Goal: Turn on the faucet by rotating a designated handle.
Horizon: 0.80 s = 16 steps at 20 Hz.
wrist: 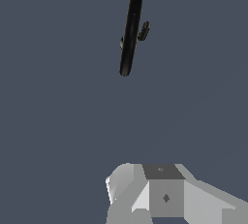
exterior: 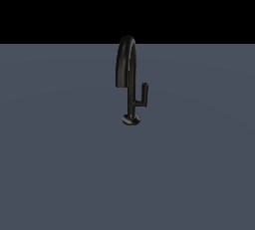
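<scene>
One faucet (exterior: 127, 74) stands on one flat grey-blue surface (exterior: 60, 164). The faucet comprises one arched gooseneck spout (exterior: 124, 57), one thin vertical stem (exterior: 132, 102), and one small round disc base (exterior: 131, 120) at the foot of the stem. One handle (exterior: 143, 96) branches from the stem, beside it toward the exterior view's right, with one upright tip. The wrist view shows the same single faucet (wrist: 131, 34) and single handle (wrist: 144, 31) from above, and one grey gripper body (wrist: 162, 194), well apart from the faucet.
</scene>
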Motion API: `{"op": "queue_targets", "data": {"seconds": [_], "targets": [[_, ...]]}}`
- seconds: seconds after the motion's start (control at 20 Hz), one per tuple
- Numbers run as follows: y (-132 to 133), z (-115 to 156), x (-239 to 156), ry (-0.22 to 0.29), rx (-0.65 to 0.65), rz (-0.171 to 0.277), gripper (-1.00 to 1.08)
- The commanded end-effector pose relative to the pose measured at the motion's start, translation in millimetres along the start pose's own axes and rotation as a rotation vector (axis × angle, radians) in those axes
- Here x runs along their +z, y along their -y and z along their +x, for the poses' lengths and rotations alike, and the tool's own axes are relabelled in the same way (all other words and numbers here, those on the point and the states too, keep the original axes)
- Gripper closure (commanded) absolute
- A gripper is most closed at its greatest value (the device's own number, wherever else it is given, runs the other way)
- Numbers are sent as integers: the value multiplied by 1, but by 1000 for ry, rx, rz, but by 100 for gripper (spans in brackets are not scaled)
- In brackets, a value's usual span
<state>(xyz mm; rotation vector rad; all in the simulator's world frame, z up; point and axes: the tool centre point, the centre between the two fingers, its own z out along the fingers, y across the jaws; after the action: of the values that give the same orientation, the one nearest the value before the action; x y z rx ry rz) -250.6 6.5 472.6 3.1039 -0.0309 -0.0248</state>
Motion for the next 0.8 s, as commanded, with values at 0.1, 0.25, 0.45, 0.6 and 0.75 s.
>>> {"op": "queue_targets", "data": {"seconds": [0.1, 0.25, 0.45, 0.6, 0.75], "targets": [[0, 1, 0, 1, 1, 1, 108], [0, 3, 0, 8, 9, 9, 108], [1, 11, 1, 26, 29, 28, 108], [1, 20, 3, 46, 52, 51, 108], [2, 31, 5, 72, 82, 80, 108]]}}
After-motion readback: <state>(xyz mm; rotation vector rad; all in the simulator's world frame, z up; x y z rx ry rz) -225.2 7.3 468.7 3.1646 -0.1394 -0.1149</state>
